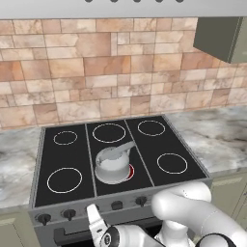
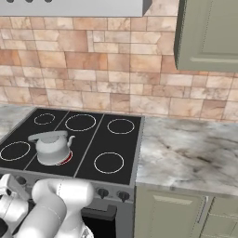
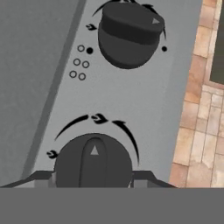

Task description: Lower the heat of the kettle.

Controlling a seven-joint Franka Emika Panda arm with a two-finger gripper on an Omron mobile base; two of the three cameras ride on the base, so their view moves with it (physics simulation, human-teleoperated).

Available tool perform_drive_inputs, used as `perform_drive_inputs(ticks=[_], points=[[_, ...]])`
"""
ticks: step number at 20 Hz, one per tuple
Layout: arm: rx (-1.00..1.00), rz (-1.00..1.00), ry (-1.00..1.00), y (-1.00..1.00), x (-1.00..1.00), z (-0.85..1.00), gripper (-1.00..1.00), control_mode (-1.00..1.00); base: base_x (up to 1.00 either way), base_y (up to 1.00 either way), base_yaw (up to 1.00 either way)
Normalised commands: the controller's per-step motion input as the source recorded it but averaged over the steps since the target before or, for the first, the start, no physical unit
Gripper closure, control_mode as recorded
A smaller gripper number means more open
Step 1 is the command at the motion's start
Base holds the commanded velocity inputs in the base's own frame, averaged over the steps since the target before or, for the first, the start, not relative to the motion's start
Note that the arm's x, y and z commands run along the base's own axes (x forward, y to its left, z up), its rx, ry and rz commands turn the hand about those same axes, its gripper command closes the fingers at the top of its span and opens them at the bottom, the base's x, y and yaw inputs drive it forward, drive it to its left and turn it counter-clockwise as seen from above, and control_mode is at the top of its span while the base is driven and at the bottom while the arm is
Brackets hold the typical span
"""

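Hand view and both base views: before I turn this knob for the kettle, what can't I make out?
- Fingers: hand view, cut off by the bottom edge; contact with the near knob can't be judged.
- Gripper: left base view, partly cut off by the bottom edge.
- Burner under the kettle: the kettle covers all but a red arc.

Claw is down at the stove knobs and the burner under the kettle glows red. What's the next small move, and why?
Probably close the claw on the near knob, then turn it down. In the hand view its fingertips sit either side of that knob, apparently not yet gripping. The kettle sits on the front centre burner, red at its edge, so heat looks on. Whether this knob runs that burner, I cannot tell.
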Motion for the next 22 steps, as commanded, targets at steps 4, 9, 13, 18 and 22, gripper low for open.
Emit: perform_drive_inputs(ticks=[4, 9, 13, 18, 22], points=[[0.41, 0.00, 0.00, 0.00, 0.00, 0.04, 1.00, -1.00, 0.00, 0.00, 0.00], [0.41, 0.00, 0.00, 0.00, 0.00, 0.05, 1.00, -1.00, 0.00, 0.00, 0.00], [0.50, 0.00, 0.00, 0.00, 0.00, 0.01, 1.00, -1.00, 0.00, 0.00, 0.00], [0.59, 0.00, -0.01, 0.00, 0.00, 0.00, 1.00, -1.00, 0.00, 0.00, 0.00], [0.53, -0.02, 0.00, 0.05, 0.00, 0.13, 1.00, -1.00, 0.00, 0.00, 0.00]])
